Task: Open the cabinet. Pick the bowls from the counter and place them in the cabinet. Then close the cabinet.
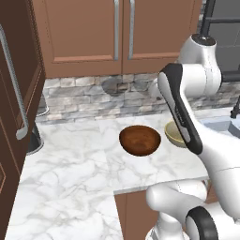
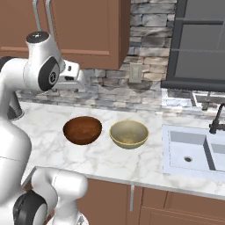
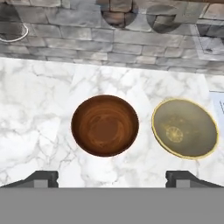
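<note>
Nothing done yet imo: cabinet (image 1: 89, 33) doors shut, brown bowl (image 3: 105, 125) & beige bowl (image 3: 185, 127) both on table (image 1: 75, 173), my claw (image 3: 112, 177) released above them, holding nothing.

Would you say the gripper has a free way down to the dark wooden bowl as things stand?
Probably yes: the gripper is open above the counter, the wooden bowl lies just ahead between its fingertips, and the beige bowl sits apart beside it.
</note>
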Robot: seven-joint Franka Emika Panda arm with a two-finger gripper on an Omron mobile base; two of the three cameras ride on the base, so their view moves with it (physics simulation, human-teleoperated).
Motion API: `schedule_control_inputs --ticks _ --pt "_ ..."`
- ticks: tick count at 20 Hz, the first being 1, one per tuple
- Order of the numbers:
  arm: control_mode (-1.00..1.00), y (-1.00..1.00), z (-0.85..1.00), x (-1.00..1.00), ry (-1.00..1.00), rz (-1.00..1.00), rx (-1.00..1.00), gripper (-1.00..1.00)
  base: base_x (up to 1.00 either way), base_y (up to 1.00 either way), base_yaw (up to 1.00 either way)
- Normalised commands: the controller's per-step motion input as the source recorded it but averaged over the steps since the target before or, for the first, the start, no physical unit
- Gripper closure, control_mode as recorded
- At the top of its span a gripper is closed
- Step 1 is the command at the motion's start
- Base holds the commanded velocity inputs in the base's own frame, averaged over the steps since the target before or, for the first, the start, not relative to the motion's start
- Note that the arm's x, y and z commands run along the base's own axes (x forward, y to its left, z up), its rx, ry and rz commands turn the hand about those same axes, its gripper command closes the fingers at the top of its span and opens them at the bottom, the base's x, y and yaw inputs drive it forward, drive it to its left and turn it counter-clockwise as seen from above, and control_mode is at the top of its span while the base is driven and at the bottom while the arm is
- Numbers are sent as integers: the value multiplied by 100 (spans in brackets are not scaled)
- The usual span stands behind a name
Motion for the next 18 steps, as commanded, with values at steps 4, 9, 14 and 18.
schedule_control_inputs --ticks 4,9,14,18 --pt "-100 0 94 0 0 7 -4 -100 0 0 0" --pt "-100 0 72 -1 -1 11 -1 -100 0 0 0" --pt "-100 8 36 -2 -20 6 0 -100 0 0 0" --pt "-100 33 12 0 -31 2 -1 -100 0 0 0"
